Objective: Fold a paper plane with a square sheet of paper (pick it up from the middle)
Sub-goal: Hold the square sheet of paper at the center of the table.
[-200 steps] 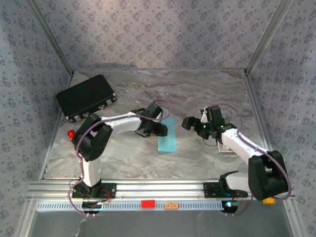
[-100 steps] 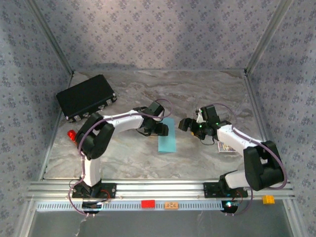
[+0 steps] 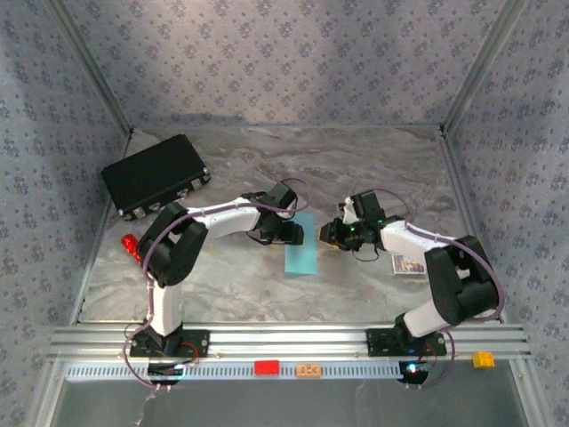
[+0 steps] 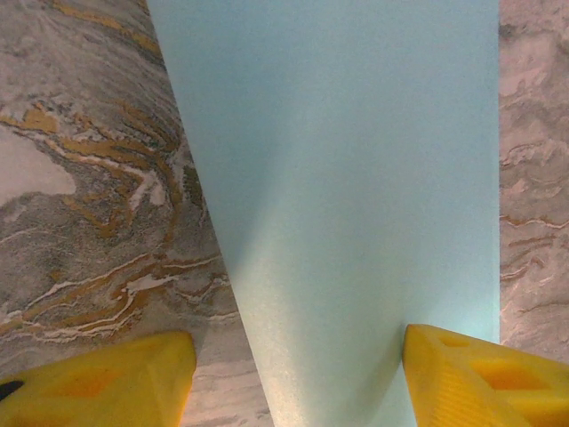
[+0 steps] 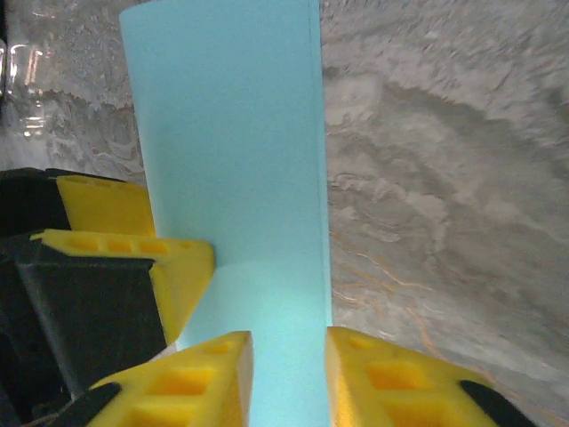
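arms (image 3: 222, 215): white shells, black joints | cables (image 3: 305, 190): purple | pincer fingers (image 4: 467, 378): yellow, moulded recesses

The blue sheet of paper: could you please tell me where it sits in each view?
Top external: blue sheet of paper, middle of the table.
Left wrist: the paper runs top to bottom through the centre.
Right wrist: the paper runs from upper left to bottom centre.
Shared landmark: the marbled table.
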You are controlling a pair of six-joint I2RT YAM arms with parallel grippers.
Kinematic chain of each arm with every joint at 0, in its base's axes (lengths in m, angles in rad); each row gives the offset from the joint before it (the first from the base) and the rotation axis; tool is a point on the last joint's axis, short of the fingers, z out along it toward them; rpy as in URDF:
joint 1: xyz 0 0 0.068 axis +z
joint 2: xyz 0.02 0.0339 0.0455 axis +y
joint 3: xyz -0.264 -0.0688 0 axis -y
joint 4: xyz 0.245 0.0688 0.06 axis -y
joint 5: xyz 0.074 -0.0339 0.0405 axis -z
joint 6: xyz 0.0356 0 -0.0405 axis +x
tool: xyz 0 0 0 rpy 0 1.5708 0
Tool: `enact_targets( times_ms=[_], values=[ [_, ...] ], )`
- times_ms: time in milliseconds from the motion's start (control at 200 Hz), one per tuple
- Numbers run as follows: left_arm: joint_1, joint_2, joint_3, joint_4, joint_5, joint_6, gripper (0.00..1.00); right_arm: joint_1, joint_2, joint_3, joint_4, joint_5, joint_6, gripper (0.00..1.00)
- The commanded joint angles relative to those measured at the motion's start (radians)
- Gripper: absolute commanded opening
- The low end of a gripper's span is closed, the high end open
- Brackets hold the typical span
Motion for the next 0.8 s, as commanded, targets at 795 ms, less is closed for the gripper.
enact_targets(
  times_ms=[795],
  values=[
    [-0.018, 0.020, -0.031, 0.060, -0.032, -0.003, 0.65, 0.055, 0.221, 0.026, -0.051, 0.038, -0.010, 0.09]
  ],
)
